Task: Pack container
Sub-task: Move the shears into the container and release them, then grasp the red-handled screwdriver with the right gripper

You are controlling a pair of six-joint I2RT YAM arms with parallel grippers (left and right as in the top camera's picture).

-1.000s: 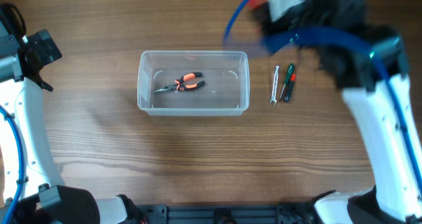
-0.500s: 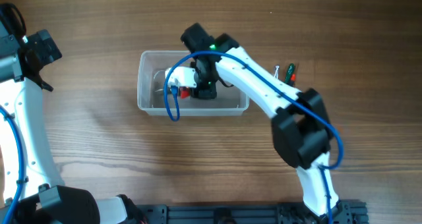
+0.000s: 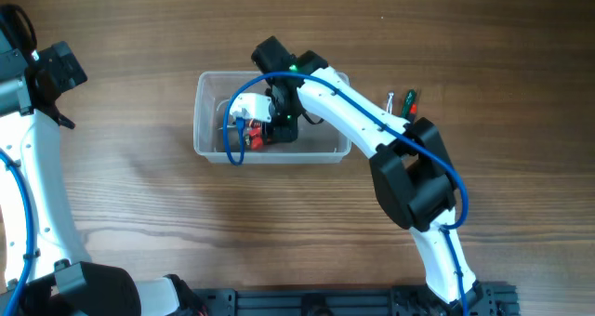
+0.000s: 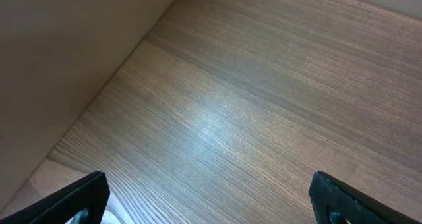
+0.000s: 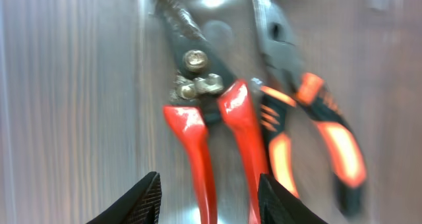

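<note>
In the right wrist view, the right gripper [image 5: 210,207] is showing its two dark fingertips at the bottom edge, standing apart on either side of the glossy red handles of a pair of metal snips [image 5: 201,118]. The frame is blurred, so I cannot tell whether the pads are pressing on those handles or merely flanking them. Above the handles, the bolted pivot and dark blades are pointing toward the top of the frame. Just to the right, a pair of long-nosed pliers with orange-and-black grips [image 5: 306,92] is lying alongside the snips, nose also pointing toward the top. Both tools are resting on the clear floor of the shallow, colourless plastic container with rounded corners [image 3: 199,111]. In the overhead view this container is sitting a little left of centre in the upper half of the brown wooden table [image 3: 139,214]. The white right arm [image 3: 353,121] is reaching into it from the lower right. Right of the container, a slim silver wrench [image 3: 390,100] and a green-and-black screwdriver [image 3: 410,99] are peeking out beside the arm. In the left wrist view, the left gripper [image 4: 210,201] is hanging over bare wood, its fingertips sitting in the bottom corners, spread wide and holding nothing.
</note>
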